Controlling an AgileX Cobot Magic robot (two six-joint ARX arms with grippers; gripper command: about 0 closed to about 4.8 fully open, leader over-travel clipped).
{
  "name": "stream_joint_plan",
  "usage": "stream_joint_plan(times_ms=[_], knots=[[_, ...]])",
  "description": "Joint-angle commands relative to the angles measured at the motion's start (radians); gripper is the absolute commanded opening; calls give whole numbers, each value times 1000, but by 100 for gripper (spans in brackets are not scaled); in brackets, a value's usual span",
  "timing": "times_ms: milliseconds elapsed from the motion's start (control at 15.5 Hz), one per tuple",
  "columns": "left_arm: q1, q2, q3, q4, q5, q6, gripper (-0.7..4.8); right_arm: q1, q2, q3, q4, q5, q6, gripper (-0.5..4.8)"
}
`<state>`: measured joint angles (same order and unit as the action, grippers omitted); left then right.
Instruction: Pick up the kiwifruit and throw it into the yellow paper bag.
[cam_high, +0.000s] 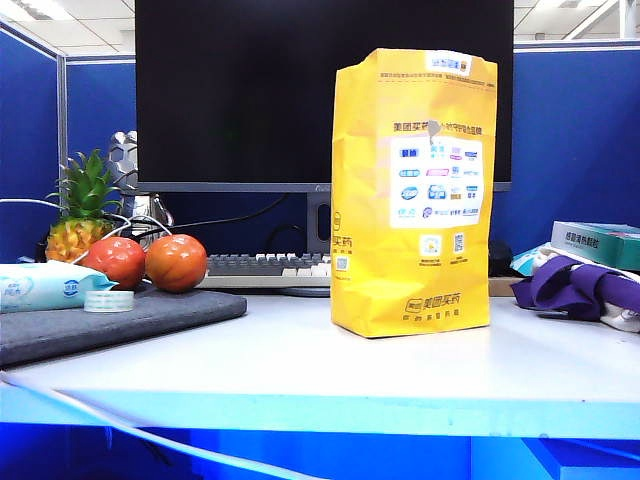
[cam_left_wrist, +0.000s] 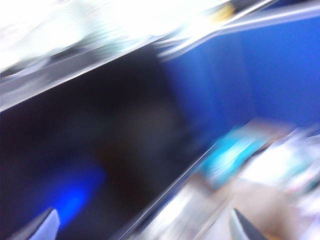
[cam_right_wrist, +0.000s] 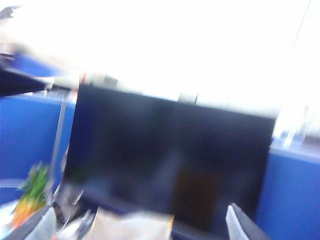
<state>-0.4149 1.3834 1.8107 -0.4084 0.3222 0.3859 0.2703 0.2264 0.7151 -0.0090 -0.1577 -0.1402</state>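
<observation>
Kiwifruit showed in no view. The yellow paper bag (cam_high: 414, 195) stood upright near the middle of the white desk (cam_high: 300, 365), before the dark monitor (cam_high: 250, 90). Two tomatoes (cam_high: 150, 262) lay toward the desk's left edge, beside a pineapple (cam_high: 80, 215). Both wrist views were blurred: the left gripper (cam_left_wrist: 145, 227) had its fingertips (cam_left_wrist: 42, 225) wide apart and empty, the right gripper (cam_right_wrist: 140, 227) likewise apart, facing the monitor.

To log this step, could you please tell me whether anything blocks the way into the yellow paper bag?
Nothing visible does: the yellow paper bag stands upright with nothing over its top, the tomatoes well to its left. No kiwifruit shows; the left gripper and right gripper are open and empty, their views blurred.
</observation>
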Motion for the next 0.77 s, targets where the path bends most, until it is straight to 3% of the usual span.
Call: stream_joint_plan(times_ms=[64, 257, 386, 515, 579, 708, 772], knots=[[154, -134, -8, -300, -5, 34, 479, -11, -97, 1, -184, 11, -10, 479], [234, -275, -20, -519, 40, 77, 479, -11, -114, -2, -288, 10, 17, 479], [234, -470, -159, -548, 40, 78, 479, -10, -114, -5, -312, 0, 29, 479], [234, -671, -364, -449, 4, 48, 479, -9, -114, -5, -327, 3, 35, 479], [234, -895, -610, -323, -62, 0, 479, -10, -113, -6, -363, 0, 36, 479], [234, -1098, -834, -198, -155, -90, 479, -11, -114, -53, -385, 3, 37, 479], [234, -1181, -927, -146, -248, -126, 479, -10, -114, -109, -356, 1, 63, 479]])
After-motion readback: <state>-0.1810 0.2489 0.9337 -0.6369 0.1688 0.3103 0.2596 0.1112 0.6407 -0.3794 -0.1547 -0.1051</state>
